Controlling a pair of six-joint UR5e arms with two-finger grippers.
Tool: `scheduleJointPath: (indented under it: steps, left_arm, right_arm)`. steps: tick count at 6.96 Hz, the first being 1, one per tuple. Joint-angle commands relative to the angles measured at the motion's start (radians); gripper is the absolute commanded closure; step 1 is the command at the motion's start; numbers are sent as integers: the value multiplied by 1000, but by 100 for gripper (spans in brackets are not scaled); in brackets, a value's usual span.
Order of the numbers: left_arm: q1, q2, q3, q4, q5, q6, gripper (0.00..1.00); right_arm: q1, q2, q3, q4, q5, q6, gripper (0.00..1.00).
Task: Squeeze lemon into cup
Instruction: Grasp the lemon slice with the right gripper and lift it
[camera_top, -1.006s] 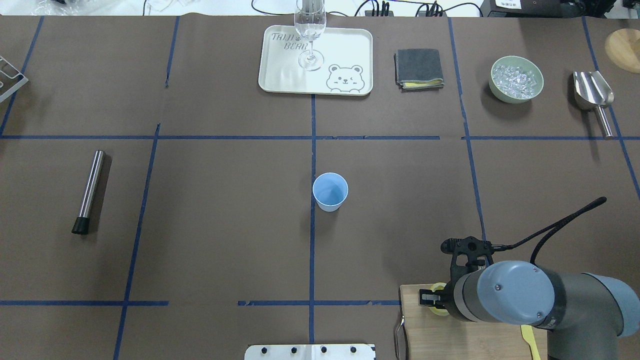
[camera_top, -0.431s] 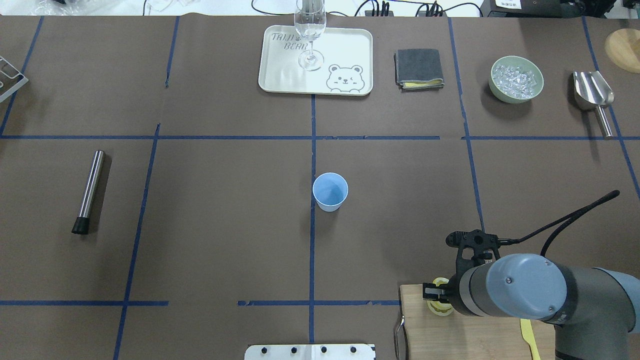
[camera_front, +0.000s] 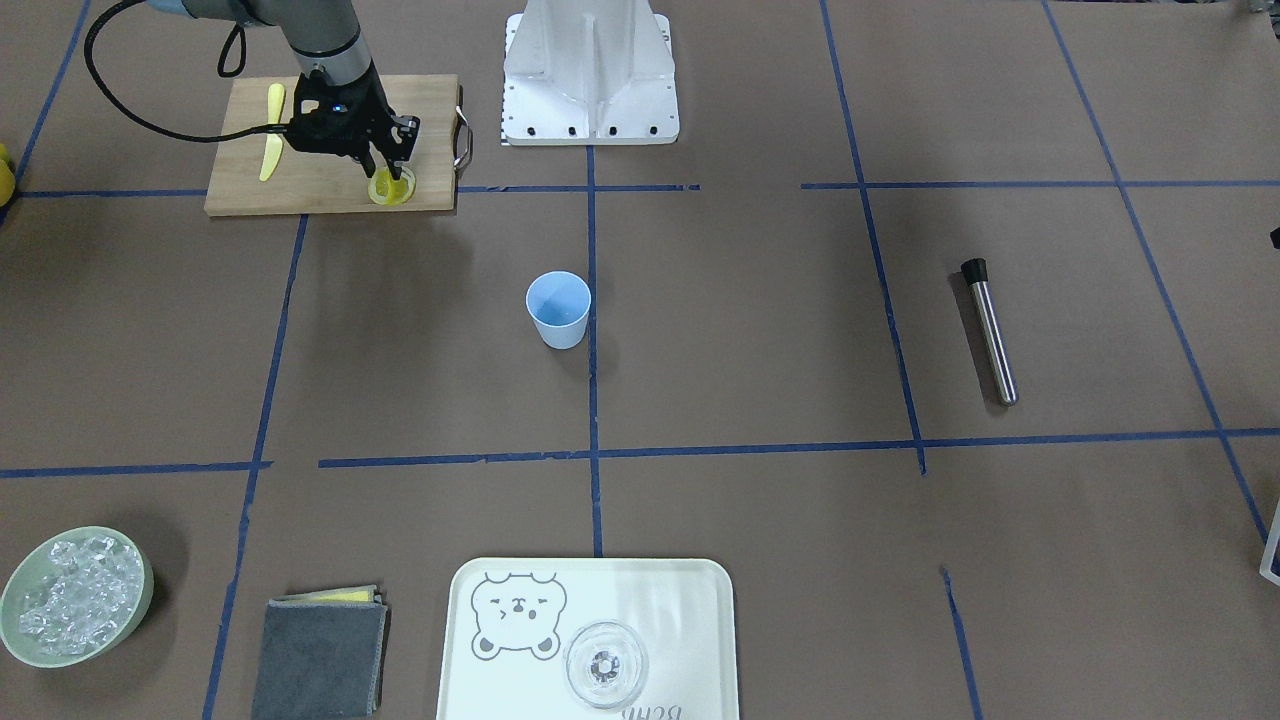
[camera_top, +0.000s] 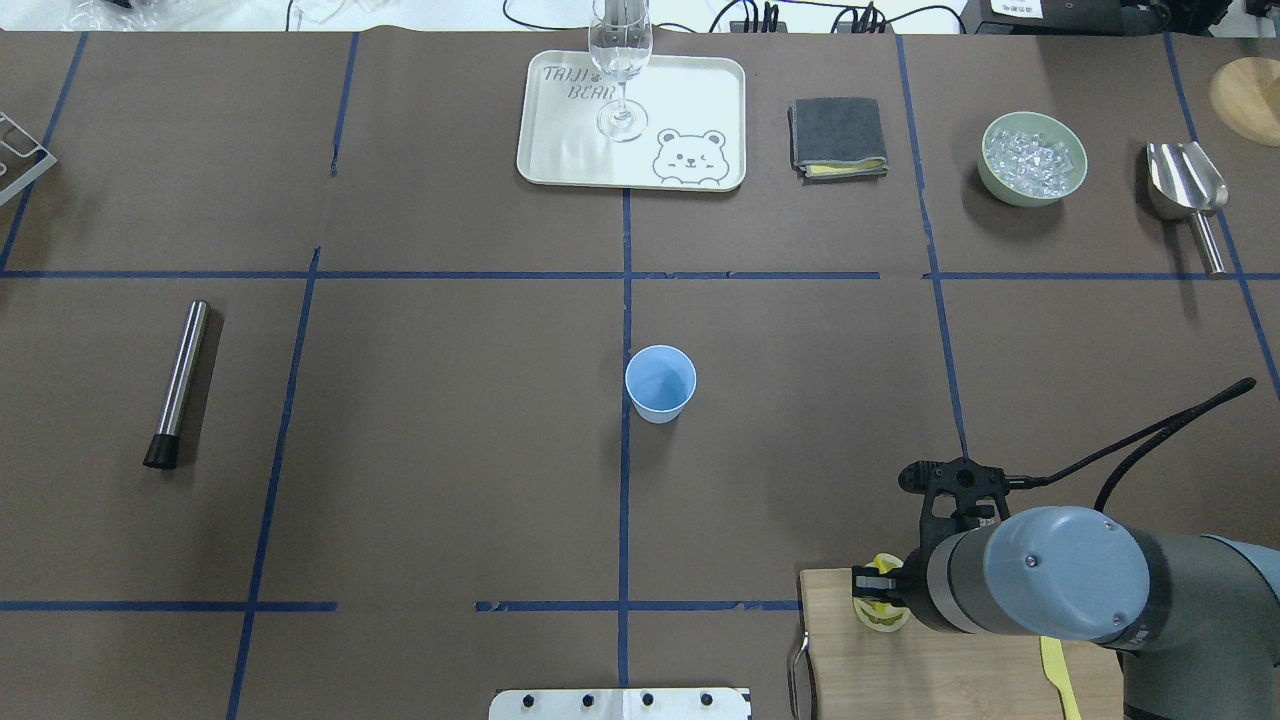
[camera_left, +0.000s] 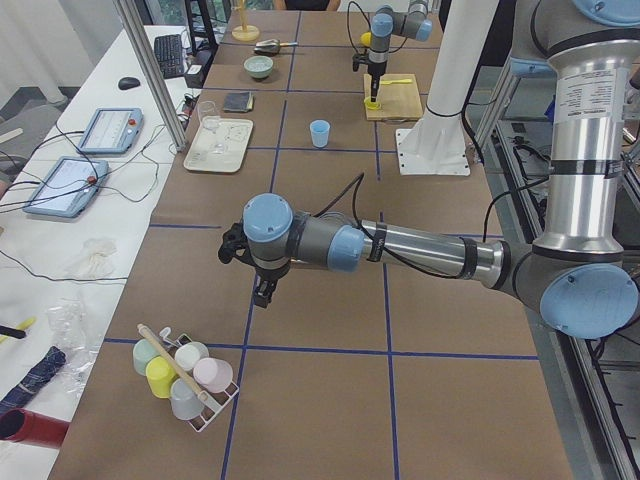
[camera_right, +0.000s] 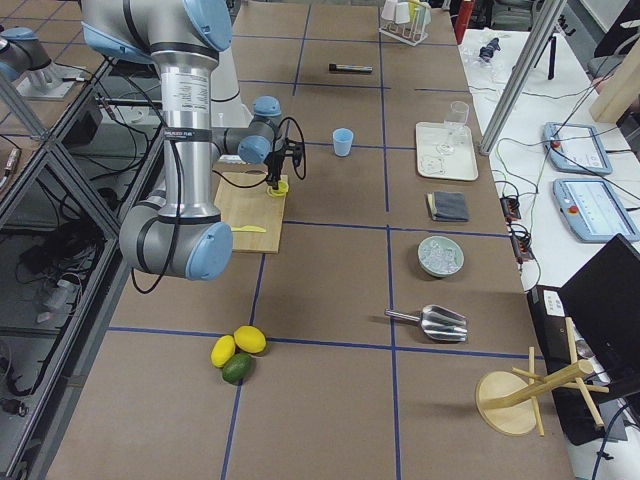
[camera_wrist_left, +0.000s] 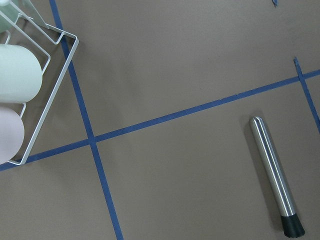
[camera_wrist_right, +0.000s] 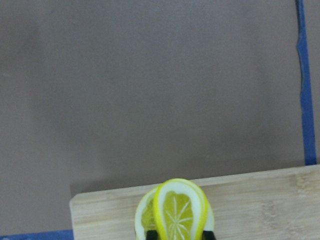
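The light-blue cup (camera_top: 660, 383) stands upright and empty at the table's middle; it also shows in the front view (camera_front: 559, 308). My right gripper (camera_top: 872, 588) is over the far left corner of the wooden cutting board (camera_top: 960, 670). It is shut on the lemon (camera_wrist_right: 180, 210), a yellow-green slice held on edge between the fingers just above the board. A flatter orange-yellow slice (camera_wrist_right: 144, 219) lies on the board behind it. My left gripper (camera_left: 262, 293) hangs over the table far to the left; I cannot tell if it is open.
A yellow toy knife (camera_top: 1060, 675) lies on the board. At the far edge are a tray (camera_top: 700, 100) with a clear glass (camera_top: 620, 60), a grey cloth (camera_top: 838, 137), a bowl of ice (camera_top: 1033, 158) and a scoop (camera_top: 1187, 190). A steel rod (camera_top: 180, 385) lies left.
My right arm has closed its gripper further and risen a little over the board, with the lemon slice staying between its fingers. The cup has not moved.
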Motion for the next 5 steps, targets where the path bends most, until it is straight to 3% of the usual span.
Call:
scheduleJointPath:
  steps: [1,5]
  left_arm:
    - [-1,1,0,0,-17,0,0]
    - [-1,1,0,2,-18,0,0]
  right_arm:
    - [0,-2,44,-51,-1,0,61]
    - [79,20,136,-101,13,0,61]
